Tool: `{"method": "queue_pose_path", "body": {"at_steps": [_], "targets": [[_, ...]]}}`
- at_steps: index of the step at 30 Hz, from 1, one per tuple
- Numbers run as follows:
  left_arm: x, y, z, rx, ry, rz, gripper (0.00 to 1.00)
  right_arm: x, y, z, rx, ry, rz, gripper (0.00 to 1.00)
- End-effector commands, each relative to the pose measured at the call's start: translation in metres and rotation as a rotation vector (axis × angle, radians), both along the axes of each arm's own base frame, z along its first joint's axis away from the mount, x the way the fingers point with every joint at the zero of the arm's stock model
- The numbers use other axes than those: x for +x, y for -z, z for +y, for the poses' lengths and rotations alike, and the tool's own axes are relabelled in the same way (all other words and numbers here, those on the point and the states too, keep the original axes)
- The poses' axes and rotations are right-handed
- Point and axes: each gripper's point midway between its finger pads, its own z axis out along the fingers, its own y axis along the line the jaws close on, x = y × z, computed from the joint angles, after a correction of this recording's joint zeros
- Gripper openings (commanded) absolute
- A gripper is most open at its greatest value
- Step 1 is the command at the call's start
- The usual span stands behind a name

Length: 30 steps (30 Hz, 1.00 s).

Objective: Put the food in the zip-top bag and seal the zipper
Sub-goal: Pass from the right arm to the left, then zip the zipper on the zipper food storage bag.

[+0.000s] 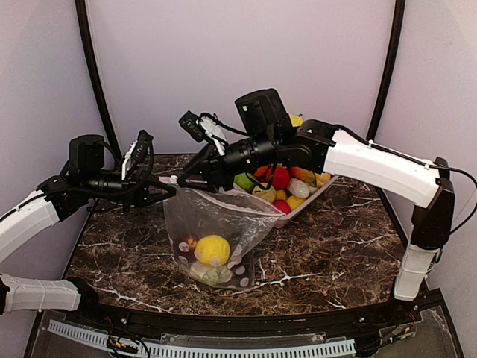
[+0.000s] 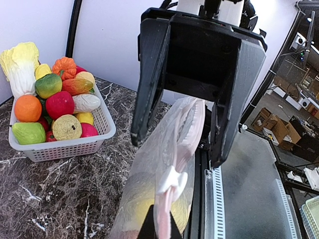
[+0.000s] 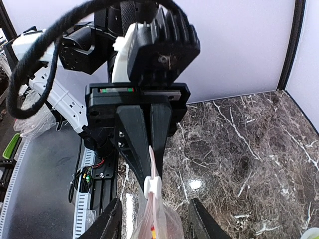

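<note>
Plastic zip-top bag [image 1: 223, 216] holds lemon [image 1: 212, 250], cauliflower [image 1: 212, 274] and purple piece [image 1: 185, 246]; left claw [image 3: 149, 169] pinches the zipper [image 2: 192, 124], right claw [image 2: 178, 149] stands open astride it, sealing seemingly unfinished.

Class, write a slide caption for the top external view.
Left end effector pinches the zip-top bag at its top, lemon inside.

A dark brown marble-patterned table top [image 1: 343, 246] with thin white veins is the only furniture. Plain pale lilac wall panels [image 1: 238, 60] stand behind it and at both sides, and thin black curved poles [image 1: 93, 82] rise at the back corners. A white slotted plastic strip [image 1: 201, 347] runs along the black near edge. The light is soft and even, and one small bright reflection [image 3: 195, 184] lies on the stone surface.
</note>
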Motion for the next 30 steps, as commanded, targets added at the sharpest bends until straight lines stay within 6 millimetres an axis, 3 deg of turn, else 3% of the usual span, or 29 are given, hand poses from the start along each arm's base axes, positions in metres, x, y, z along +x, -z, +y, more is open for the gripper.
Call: {"method": "queue_pose_path", "body": {"at_steps": [1,15,24,30], "targets": [[-0.006,-0.001,0.000,-0.014,0.027,-0.009,0.01,0.003,-0.015,0.013,0.044,0.002,-0.040,0.44],[-0.006,-0.001,-0.001,-0.014,0.026,-0.004,0.01,0.001,-0.007,0.029,0.031,-0.018,-0.039,0.31],[-0.004,0.000,0.000,-0.011,0.013,-0.006,0.01,0.003,-0.003,0.029,0.018,-0.007,-0.042,0.10],[0.001,0.002,0.002,0.005,-0.021,-0.013,0.01,0.005,-0.002,0.024,0.006,0.013,-0.056,0.03]]}}
